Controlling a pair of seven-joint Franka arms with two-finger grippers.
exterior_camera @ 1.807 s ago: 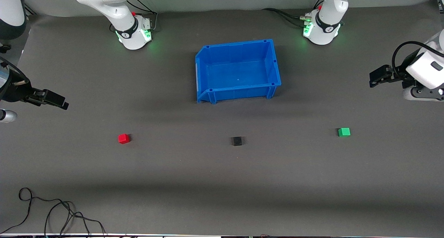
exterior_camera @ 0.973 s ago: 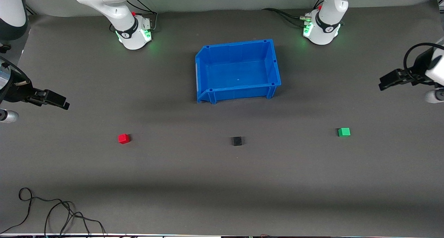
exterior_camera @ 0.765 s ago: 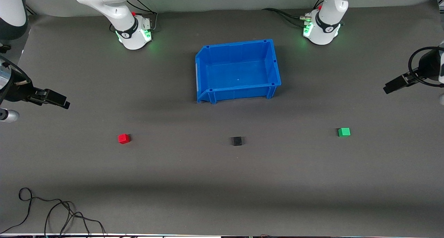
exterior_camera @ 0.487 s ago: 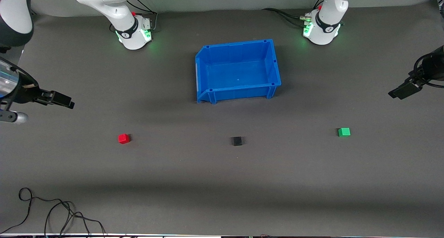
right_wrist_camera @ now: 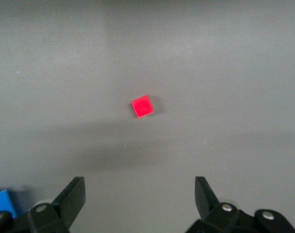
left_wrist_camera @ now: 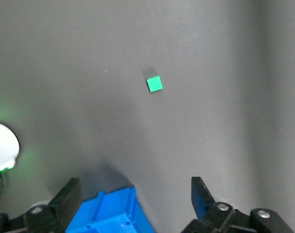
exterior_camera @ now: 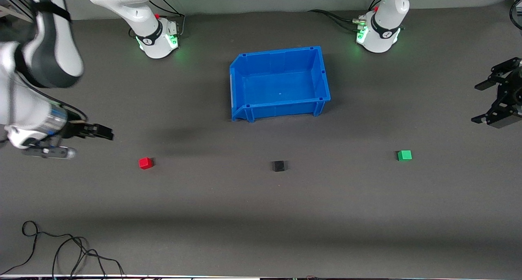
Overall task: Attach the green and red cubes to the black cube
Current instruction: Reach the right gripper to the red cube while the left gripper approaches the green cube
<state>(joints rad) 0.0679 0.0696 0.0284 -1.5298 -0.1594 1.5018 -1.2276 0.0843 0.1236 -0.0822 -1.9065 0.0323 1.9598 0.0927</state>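
- Dark grey matte table (exterior_camera: 261,214) spreads under both arms, with the three small cubes set in a loose row across it, all nearer the front camera than the bin.
- Small matte black cube (exterior_camera: 279,166) sits mid-table, alone, touching nothing.
- Small bright red cube (exterior_camera: 145,163) lies well apart from it toward the right arm's end; small bright green cube (exterior_camera: 404,155) lies well apart toward the left arm's end.
- Open blue plastic bin (exterior_camera: 279,83) stands farther from the front camera than the black cube, between the two white arm bases.
- Right gripper (exterior_camera: 100,131) hangs over bare table near the red cube, holding nothing; the right wrist view shows its jaws spread wide with the red cube (right_wrist_camera: 143,106) between them, lower down.
- Left gripper (exterior_camera: 491,102) hangs at the table's edge, jaws spread wide and holding nothing; the left wrist view shows the green cube (left_wrist_camera: 154,84) on the table.
- Loose black cable (exterior_camera: 61,251) curls at the corner nearest the camera.
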